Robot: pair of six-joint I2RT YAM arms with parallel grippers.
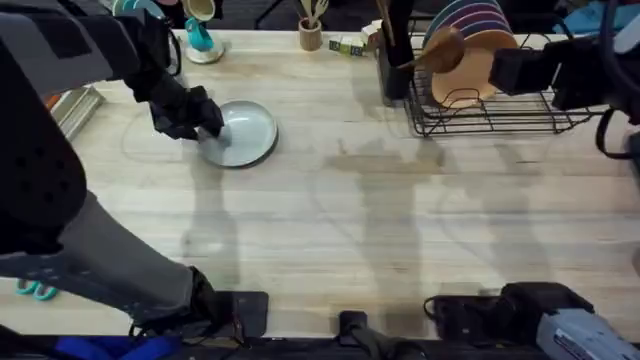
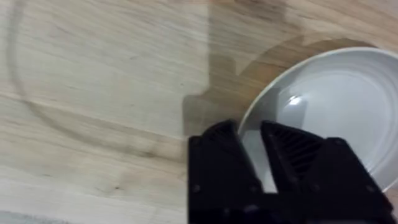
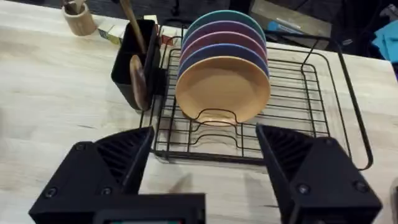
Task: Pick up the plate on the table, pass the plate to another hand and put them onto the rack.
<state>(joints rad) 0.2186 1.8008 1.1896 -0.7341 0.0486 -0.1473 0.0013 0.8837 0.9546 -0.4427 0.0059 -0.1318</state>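
- Plate (image 1: 245, 133): one white plate flat on the desk (image 1: 340, 220), at about 10 o'clock in the overhead view.
- Left gripper (image 2: 254, 134) has its fingers pinching the plate's rim, one above it, one outside.
- Right gripper (image 3: 205, 165) hovers with fingers spread wide, facing the rack (image 3: 298, 124).
- Rack, at 2 o'clock, holds five upright dishes: tan bowl (image 3: 224, 90) in front, four coloured plates (image 3: 224, 34) behind, utensil holder (image 3: 134, 62) beside.

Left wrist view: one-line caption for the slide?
Left end effector straddling the near rim of the white plate on the wooden table, one finger inside the rim, one outside.
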